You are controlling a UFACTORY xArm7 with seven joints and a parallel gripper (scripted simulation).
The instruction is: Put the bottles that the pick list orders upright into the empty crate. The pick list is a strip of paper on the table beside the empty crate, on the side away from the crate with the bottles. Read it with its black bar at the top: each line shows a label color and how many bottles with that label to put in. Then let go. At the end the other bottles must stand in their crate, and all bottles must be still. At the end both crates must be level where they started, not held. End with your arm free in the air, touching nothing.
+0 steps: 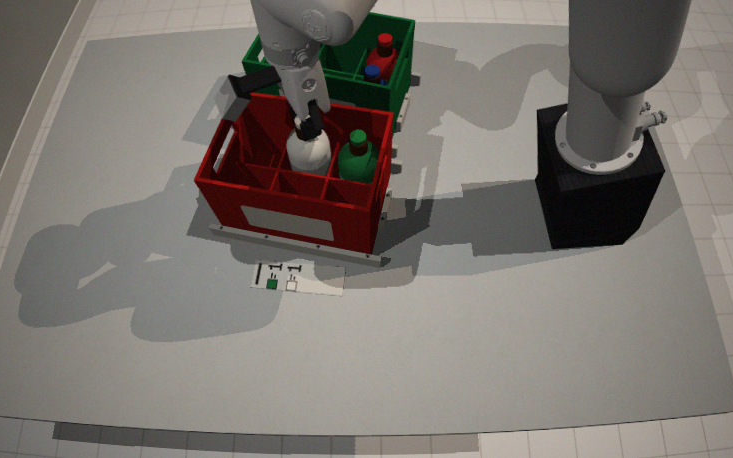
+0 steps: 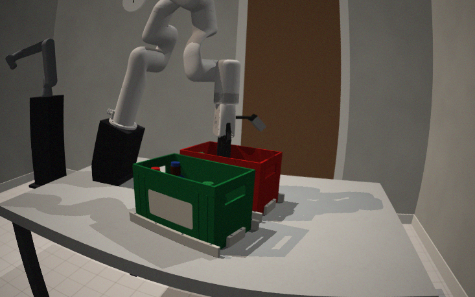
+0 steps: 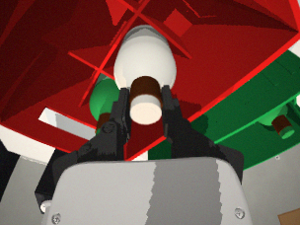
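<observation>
One white bottle (image 1: 309, 152) hangs upright directly below the end effector (image 1: 307, 126), clamped at its neck, apparently seated in the red crate (image 1: 294, 222) middle-rear cell.

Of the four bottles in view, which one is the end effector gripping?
The white-label bottle in the red crate, held by its neck; the green one stands free beside it, the red and blue remain in the green crate.

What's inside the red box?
The red crate holds a green bottle and a white bottle, gripped by the tool. The arm hides part of its back row.
</observation>
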